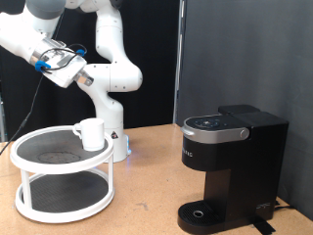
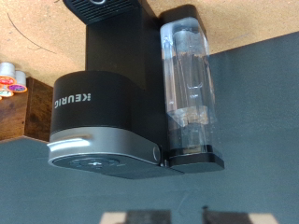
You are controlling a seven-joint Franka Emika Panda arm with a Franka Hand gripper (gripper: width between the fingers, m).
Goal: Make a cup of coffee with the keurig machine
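Pincer (image 1: 67, 57) hangs high at the exterior view's upper left, well above the white two-tier round stand (image 1: 29, 192) and well apart from everything on the surface (image 1: 147, 211); whether its fingers are spread or pressed together I cannot tell, since the exterior view shows it too small; nothing is seen between its fingers.

On the stand's upper tier, near its right edge, sits the cup (image 1: 91, 133), upright and untouched; it is plain white ceramic, so I judge it stiff, fairly light, smooth and easily chipped if knocked; its handle is clearly visible on its left side, though the rim wall looks the surest place to pinch.

At the exterior view's right stands the keurig machine (image 1: 230, 166), lid closed, its round drip base bare; it looks heavy and rigid, unlikely to shift under a push on the lid; the wrist view looks down on it, showing the clear water tank (image 2: 187, 89) beside it and some small pods (image 2: 11, 79) on a wooden box (image 2: 28, 112).
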